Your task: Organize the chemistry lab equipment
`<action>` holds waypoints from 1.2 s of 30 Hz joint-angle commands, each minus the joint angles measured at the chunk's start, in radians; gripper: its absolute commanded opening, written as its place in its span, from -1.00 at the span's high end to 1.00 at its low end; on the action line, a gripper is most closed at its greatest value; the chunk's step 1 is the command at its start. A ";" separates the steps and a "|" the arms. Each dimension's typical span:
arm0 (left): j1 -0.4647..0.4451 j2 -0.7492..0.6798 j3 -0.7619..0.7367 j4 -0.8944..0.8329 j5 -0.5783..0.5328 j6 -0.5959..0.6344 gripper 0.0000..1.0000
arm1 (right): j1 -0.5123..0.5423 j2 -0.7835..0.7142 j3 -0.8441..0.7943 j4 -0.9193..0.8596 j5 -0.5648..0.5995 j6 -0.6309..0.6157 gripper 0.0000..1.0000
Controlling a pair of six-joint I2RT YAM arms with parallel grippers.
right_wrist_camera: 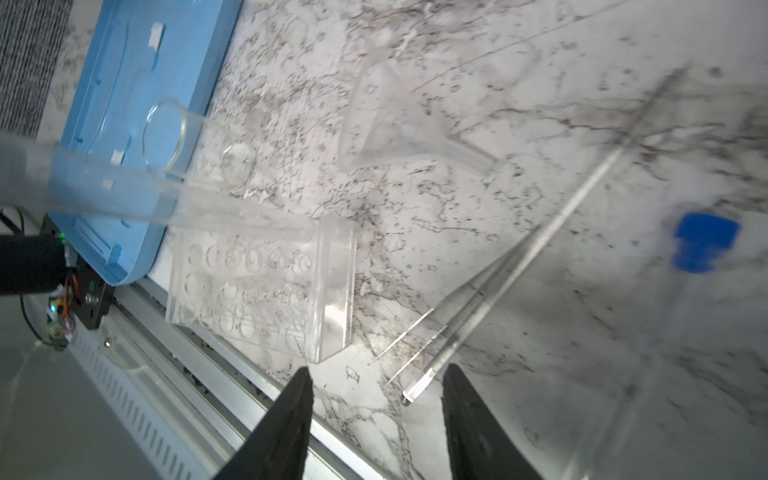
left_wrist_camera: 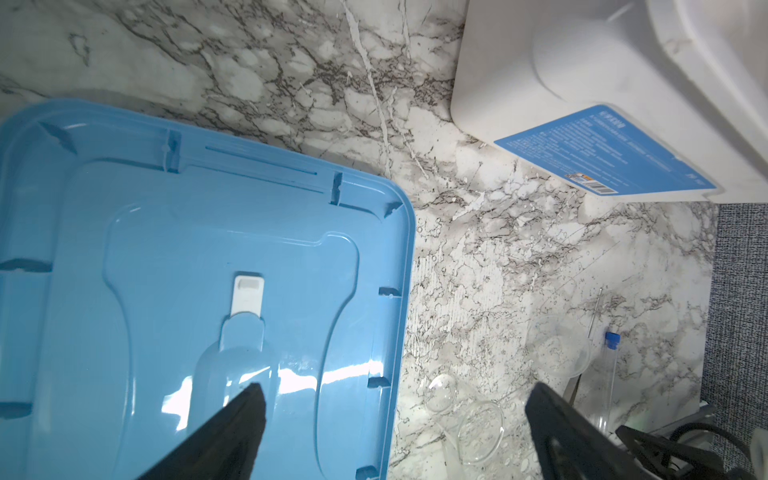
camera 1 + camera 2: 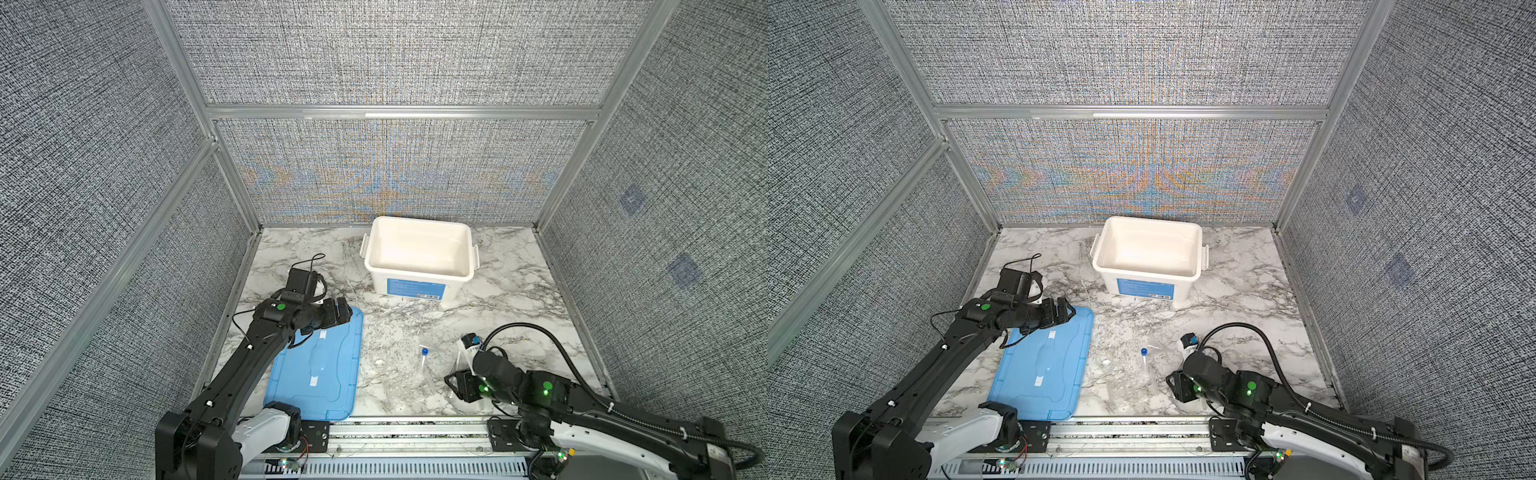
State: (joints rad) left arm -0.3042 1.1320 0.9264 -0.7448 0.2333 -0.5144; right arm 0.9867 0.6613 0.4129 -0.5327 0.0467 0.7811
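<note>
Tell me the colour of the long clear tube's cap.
The small plastic cap is blue, clearest in the right wrist view.

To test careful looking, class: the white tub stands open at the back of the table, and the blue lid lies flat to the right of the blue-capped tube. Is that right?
No. The blue lid lies flat to the left of the blue-capped tube, as both top views show. The white tub does stand open at the back of the table.
</note>
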 commanded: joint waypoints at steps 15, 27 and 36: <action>0.002 -0.050 -0.006 -0.110 -0.214 0.106 -0.98 | -0.408 0.456 0.302 -0.348 -0.075 -0.152 0.03; 0.001 -0.143 -0.057 -0.059 -0.225 0.138 -0.98 | -0.501 0.714 0.374 -0.223 -0.024 -0.257 0.09; 0.002 -0.143 -0.066 -0.058 -0.215 0.135 -0.98 | -0.538 0.794 0.346 -0.139 -0.055 -0.285 0.22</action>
State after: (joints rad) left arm -0.3042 0.9874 0.8608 -0.8089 0.0227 -0.3897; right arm 0.4488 1.4395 0.7612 -0.6945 -0.0074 0.5117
